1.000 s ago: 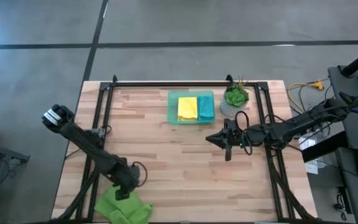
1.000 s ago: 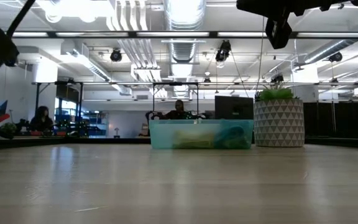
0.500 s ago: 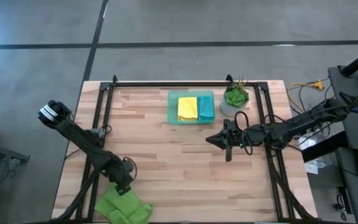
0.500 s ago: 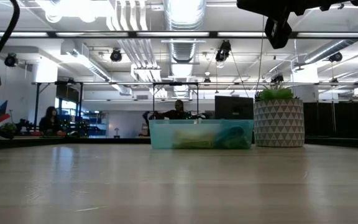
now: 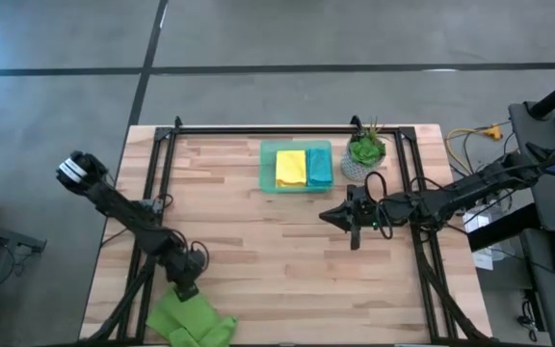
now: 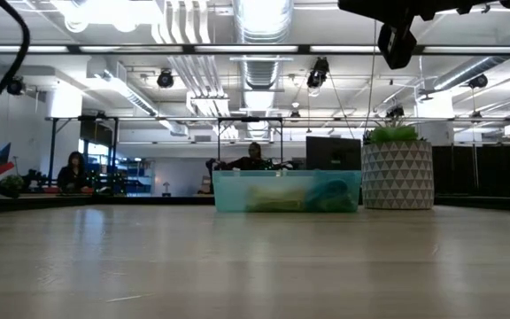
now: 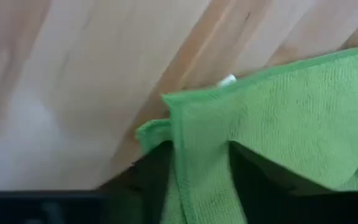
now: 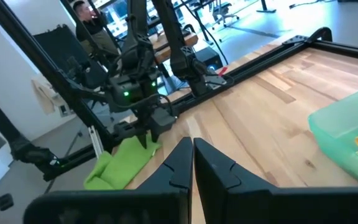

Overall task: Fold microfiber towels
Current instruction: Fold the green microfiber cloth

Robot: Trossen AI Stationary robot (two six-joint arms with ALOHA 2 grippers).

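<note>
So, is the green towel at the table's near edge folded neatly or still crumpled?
Still crumpled. In the high view the green towel lies as an uneven heap; the left wrist view shows loose overlapping flaps, with the left gripper at its edge.

Both arms are showing as dark, slim jointed tubes with black cables looping alongside. The left arm [image 5: 128, 220] is ending in a black gripper; the right gripper [image 8: 192, 163] is showing two black wedge fingers.

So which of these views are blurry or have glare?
Left wrist view: the lime green towel is soft and the wood beside it blurs. Low view: ceiling lights glare and sheen lies on the table. High view: sharp and evenly lit.
</note>
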